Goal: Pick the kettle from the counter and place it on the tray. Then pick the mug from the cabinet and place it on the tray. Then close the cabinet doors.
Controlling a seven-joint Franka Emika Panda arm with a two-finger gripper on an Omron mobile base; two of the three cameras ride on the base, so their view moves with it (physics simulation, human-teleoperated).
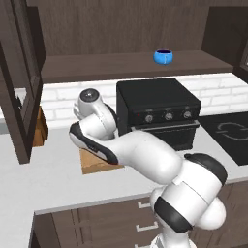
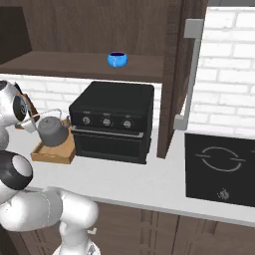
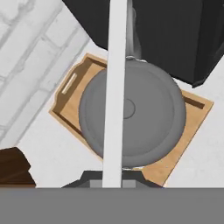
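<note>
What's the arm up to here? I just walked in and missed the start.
The gripper is shut on the thin handle of the kettle and holds it over the wooden tray, which sits on the counter beside the black oven. Whether the kettle already rests on the tray is hard to tell. The blue mug is on the cabinet shelf, and a cabinet door stands open.
</note>
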